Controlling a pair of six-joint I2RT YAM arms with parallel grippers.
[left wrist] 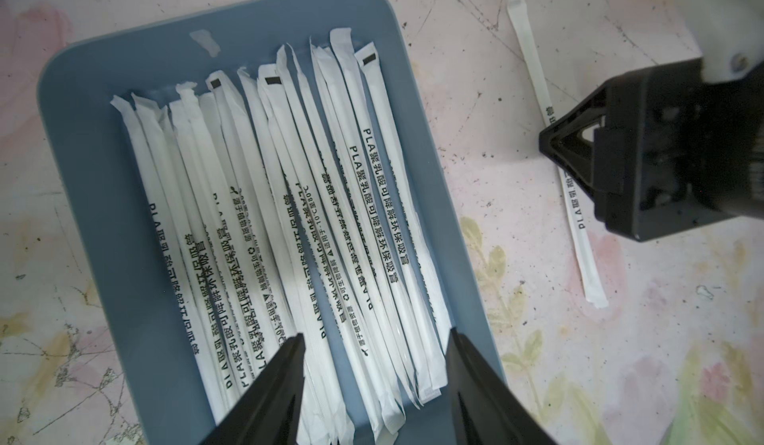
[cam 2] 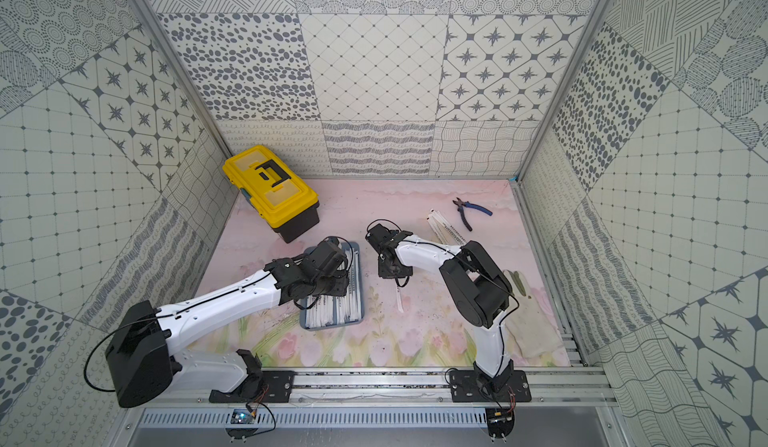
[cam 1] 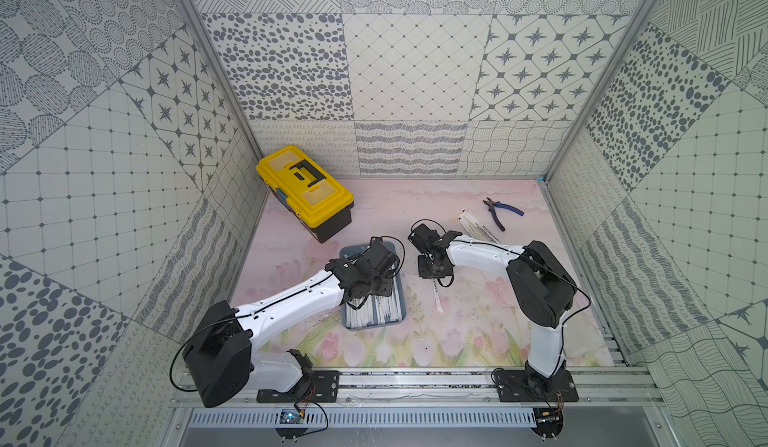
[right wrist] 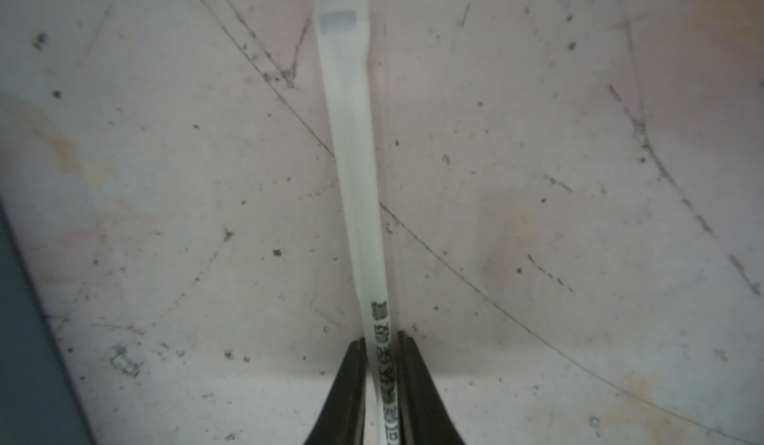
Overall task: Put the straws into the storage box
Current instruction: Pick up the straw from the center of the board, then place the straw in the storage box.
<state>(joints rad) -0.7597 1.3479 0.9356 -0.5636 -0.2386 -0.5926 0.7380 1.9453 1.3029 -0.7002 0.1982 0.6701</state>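
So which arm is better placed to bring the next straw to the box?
Right: the right tool grips the loose straw beside the box; the left tool hangs open over the box, empty.

SURFACE: floral table point(cam 1: 374, 216) | ON IT: toolbox point(cam 1: 305, 189); storage box point(cam 1: 374, 325); pliers point(cam 1: 500, 212); straws point(cam 1: 478, 225); loose straw point(cam 1: 437, 299)

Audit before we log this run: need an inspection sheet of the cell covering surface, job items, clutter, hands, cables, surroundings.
Surface: floral mat, scratched and speckled with dirt.
Job's things: storage box holds many straws; loose straw beside the box; straw pile near the pliers.
Clutter: yellow toolbox, closed; pliers; pale cloth, maybe a glove.
Hands: left hand open above the box; right hand shut on the loose straw.
Cables: black cables loop along both arms; no snag seen.
Surroundings: patterned walls on three sides.
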